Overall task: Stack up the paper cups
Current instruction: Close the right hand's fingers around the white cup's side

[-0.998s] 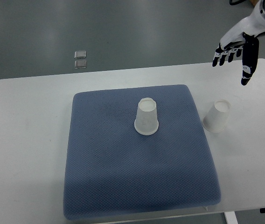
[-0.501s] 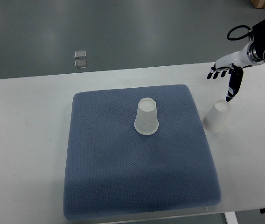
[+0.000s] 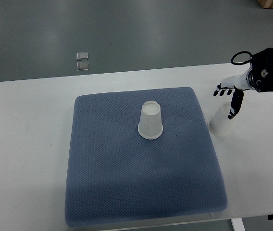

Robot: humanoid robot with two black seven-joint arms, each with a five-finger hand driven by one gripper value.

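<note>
1. Fingers [image 3: 223, 90] of the right hand [image 3: 230, 96] are spread and grip nothing; the thumb hangs down across the top of the loose paper cup [image 3: 221, 122], whether touching it cannot be told.
2. Loose paper cup stands inverted on the white table [image 3: 26, 144], at the right of the frame, just beside the blue mat [image 3: 141, 178]. Second paper cup [image 3: 151, 121] stands inverted on the mat, upper centre, well apart from the first.
3. Step in hand, by judgement: taking hold of the loose cup. Recommend closing gently around its wall, as thin paper would crush, then lifting it straight before carrying it over the mat cup.
4. Right arm is cut off at the right edge. Left arm not visible.
5. Two small objects [image 3: 82, 61] on the floor, upper left, cannot be identified.
</note>
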